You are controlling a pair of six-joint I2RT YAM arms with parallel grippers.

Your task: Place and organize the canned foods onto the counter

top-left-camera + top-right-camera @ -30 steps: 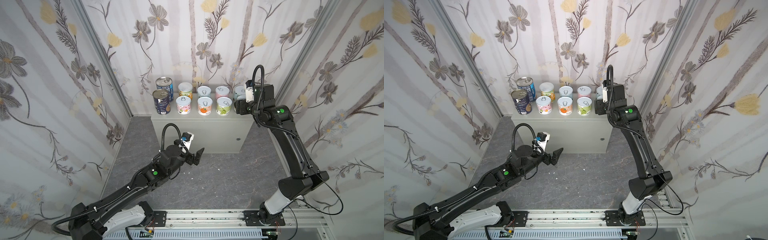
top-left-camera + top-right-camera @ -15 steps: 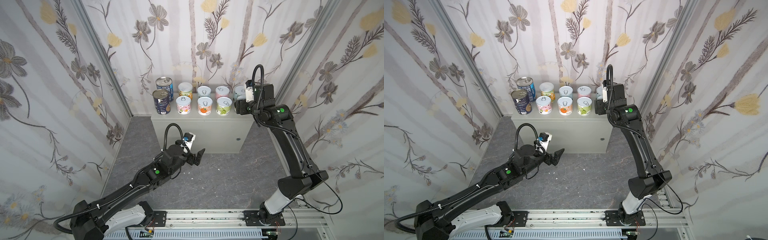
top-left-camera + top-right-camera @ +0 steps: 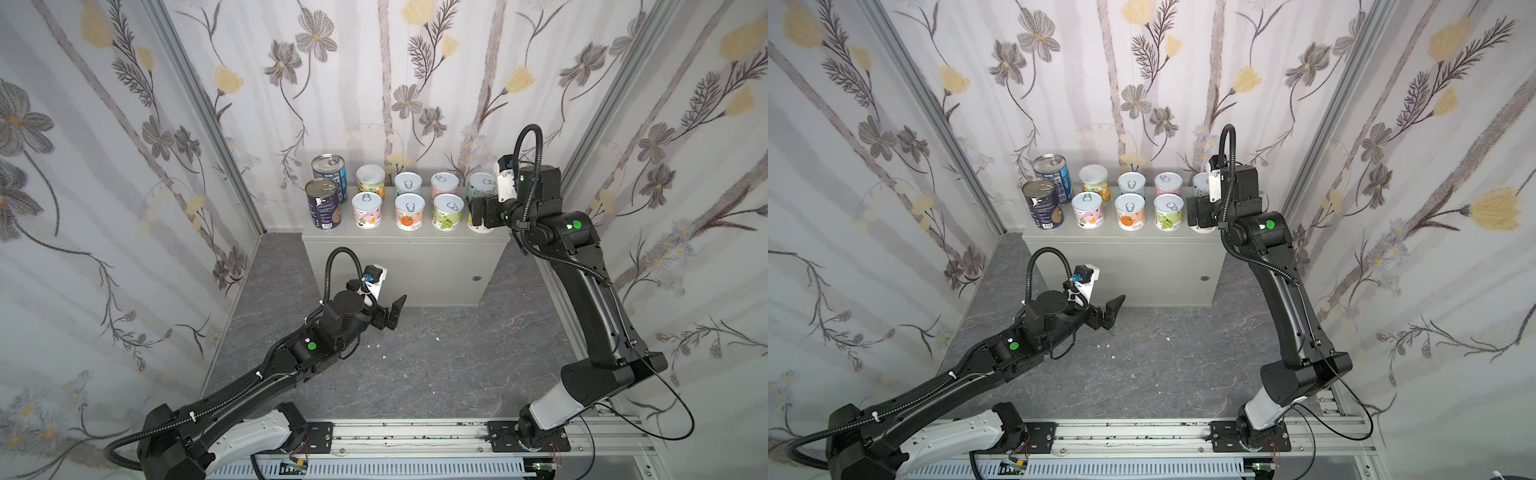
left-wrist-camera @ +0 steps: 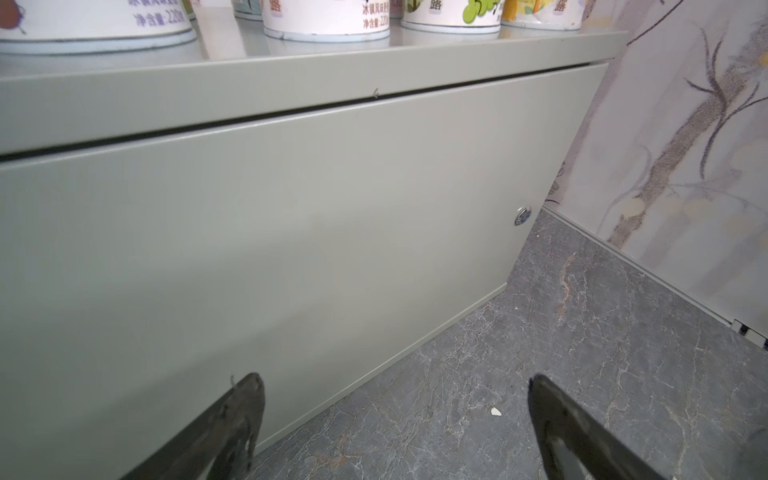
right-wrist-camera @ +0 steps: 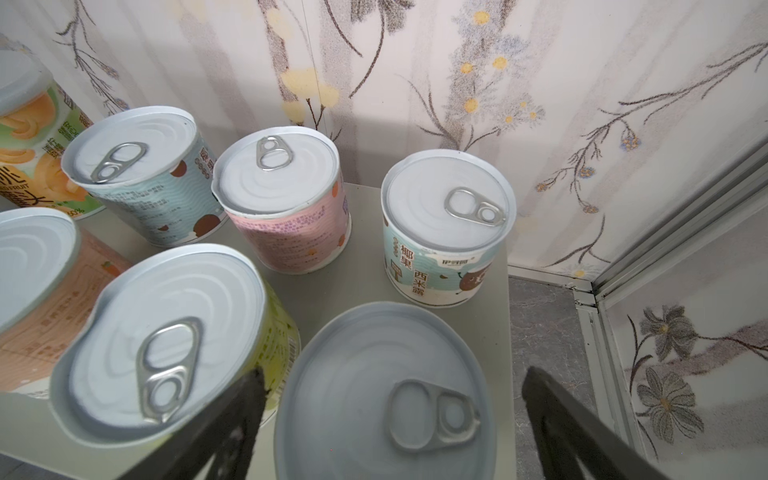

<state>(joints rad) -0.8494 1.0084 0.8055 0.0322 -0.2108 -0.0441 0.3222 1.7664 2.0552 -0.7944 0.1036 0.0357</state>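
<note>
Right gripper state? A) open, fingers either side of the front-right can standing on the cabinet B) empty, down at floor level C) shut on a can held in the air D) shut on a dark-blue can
A: the right wrist view shows the right gripper with its fingers spread, a gap on each side of the short white-lidded can, which stands at the front right corner of the grey cabinet.
</note>
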